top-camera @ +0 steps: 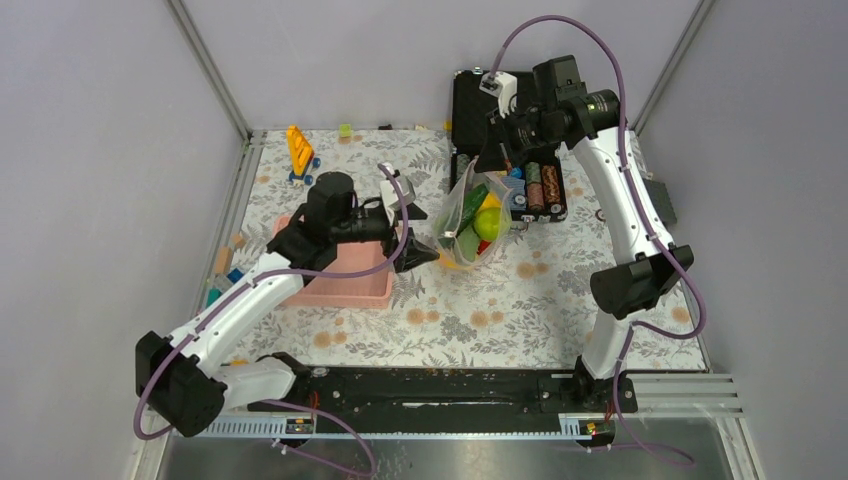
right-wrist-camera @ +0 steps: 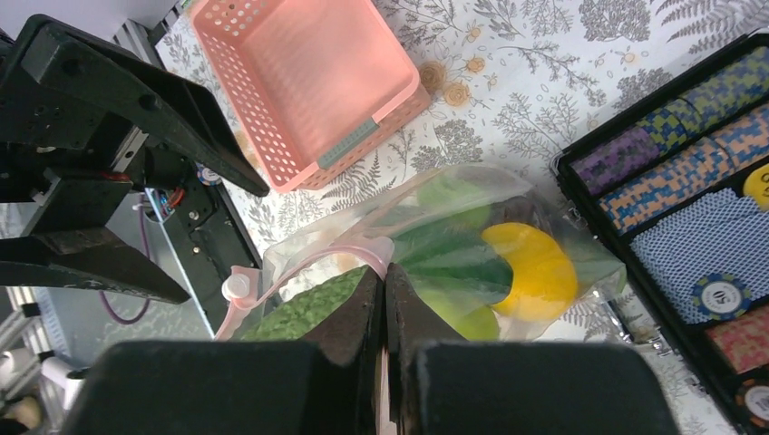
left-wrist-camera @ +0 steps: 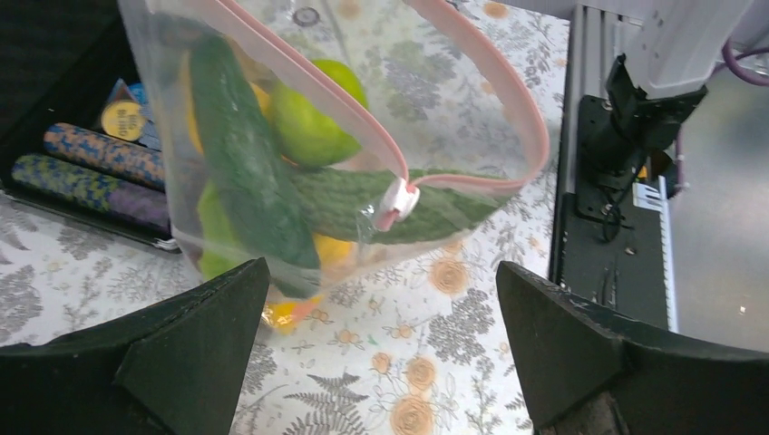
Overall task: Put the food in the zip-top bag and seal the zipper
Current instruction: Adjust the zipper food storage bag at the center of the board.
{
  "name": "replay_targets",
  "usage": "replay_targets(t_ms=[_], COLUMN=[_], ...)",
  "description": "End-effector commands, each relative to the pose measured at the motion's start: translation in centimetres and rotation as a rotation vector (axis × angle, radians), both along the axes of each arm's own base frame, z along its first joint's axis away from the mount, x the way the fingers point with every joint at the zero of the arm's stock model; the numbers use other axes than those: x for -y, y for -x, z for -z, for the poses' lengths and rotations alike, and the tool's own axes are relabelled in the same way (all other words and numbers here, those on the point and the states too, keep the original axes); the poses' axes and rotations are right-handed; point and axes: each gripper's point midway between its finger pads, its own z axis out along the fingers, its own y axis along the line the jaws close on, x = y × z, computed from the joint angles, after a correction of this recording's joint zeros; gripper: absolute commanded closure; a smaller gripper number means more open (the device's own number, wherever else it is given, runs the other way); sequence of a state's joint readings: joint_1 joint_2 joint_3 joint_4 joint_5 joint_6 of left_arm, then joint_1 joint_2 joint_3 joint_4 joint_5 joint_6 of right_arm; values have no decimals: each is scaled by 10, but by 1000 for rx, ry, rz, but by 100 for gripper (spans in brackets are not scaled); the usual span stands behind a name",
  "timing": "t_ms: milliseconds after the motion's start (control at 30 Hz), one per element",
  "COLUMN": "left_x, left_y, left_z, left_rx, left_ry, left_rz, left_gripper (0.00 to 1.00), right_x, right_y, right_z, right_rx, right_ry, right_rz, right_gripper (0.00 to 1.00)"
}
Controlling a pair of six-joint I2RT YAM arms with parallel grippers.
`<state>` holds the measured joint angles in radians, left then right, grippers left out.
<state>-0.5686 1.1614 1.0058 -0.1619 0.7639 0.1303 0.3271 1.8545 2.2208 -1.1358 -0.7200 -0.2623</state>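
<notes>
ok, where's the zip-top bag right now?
Top view, right of centre: the zip-top bag hangs from the shut right gripper, between the pink basket and the black case, open left gripper beside it.

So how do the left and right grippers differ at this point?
The left gripper is wide open and holds nothing; the right gripper is shut on the bag's top edge. The left gripper is held high beside the bag with its jaws facing it; the right gripper is above the bag, holding it upright by that edge. Both are black and both are at the same bag.
</notes>
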Motion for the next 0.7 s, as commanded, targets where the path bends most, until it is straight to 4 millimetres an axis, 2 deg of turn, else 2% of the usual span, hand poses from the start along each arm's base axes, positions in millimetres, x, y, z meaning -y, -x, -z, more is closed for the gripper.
replay_targets(t_ms=[0,233,400,600,667], left_x=[9,18,26,39,40], left_y=[-22,-16,-23,-28,-26], left_z=[-25,0,0,7,6], left_rx=[128,154,165,135,143], left_ry=[36,-8,13,7,14], left_rz=[-23,70,83,154,176], left_gripper=[1,3,11,31,45], right_x=[-5,-2,-6,-5,-3], right_y=[8,4,6,6,5], right_z=[-19,-18,-18,-19,-19], right_rx=[-34,-71,-91,-83,-78], right_ry=[-64,-68,-93,-88,-81], right_rz=[24,76,53,56,65], right_gripper=[100,100,100,100,100])
